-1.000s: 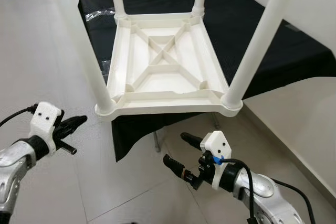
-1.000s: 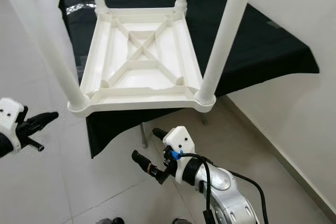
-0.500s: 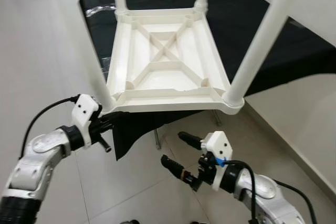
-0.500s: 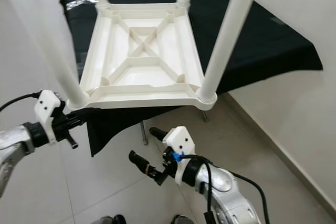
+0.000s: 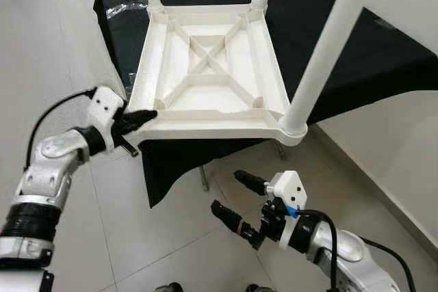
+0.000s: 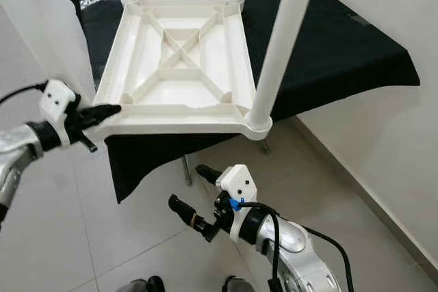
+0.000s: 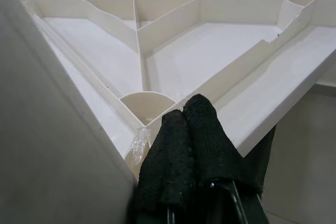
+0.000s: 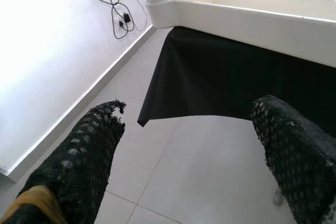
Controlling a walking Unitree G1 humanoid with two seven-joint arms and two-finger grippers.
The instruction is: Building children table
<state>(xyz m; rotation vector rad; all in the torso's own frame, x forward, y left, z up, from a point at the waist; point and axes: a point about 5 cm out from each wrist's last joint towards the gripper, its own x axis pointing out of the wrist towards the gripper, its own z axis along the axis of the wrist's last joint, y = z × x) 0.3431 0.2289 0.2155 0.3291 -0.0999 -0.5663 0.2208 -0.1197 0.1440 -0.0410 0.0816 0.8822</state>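
Note:
A white plastic children's table (image 5: 205,80) lies upside down on a black-draped surface (image 5: 369,66), its legs pointing up. The near right leg (image 5: 321,52) rises from the front right corner; the near left leg (image 5: 75,25) stands by my left arm. My left gripper (image 5: 146,115) is shut, its fingertips (image 7: 189,119) pressed against the table's front left corner at the rim. My right gripper (image 5: 229,193) hangs open below the table's front edge, over the floor, with nothing between its fingers (image 8: 294,150).
The black cloth (image 6: 147,158) hangs down under the table's front edge. Pale floor tiles (image 5: 82,237) spread on my left and below. A white wall (image 5: 404,162) runs along the right side. Cables (image 8: 123,17) lie by the wall base.
My left gripper has moved up and right from beside the table to its front left corner and now touches the rim. The right gripper has stayed open in place.

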